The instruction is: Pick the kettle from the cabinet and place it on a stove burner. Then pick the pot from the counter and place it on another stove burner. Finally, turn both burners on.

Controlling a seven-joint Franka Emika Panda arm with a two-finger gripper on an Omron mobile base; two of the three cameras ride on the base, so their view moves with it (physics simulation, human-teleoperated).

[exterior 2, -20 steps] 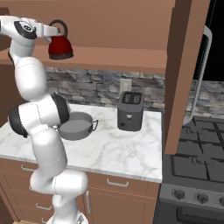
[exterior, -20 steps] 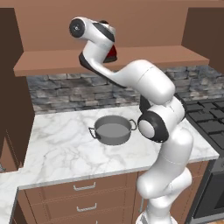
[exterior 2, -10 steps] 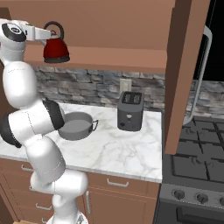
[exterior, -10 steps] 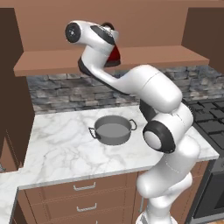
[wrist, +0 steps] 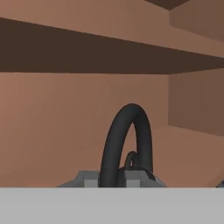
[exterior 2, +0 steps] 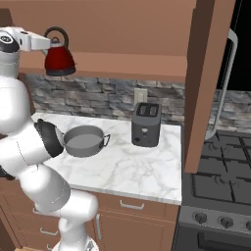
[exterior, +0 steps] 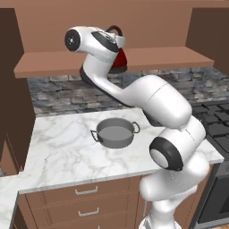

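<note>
Gripper [exterior 2: 49,45] clamps the kettle [exterior 2: 60,61] handle (no legible labels).

grey stone backsplash [exterior 2: 108,95] (mottled), brown drawers [exterior: 85,203]

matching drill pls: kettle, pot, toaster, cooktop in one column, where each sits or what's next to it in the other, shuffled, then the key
1. kettle
2. pot
3. toaster
4. cooktop

A. on the counter, against the stone backsplash
B. right end of the counter, knobs along its front
C. up at the cabinet shelf, handle in the gripper
D. open and lidless on the marble, left of the toaster

Pairs: 1-C, 2-D, 3-A, 4-B
</note>
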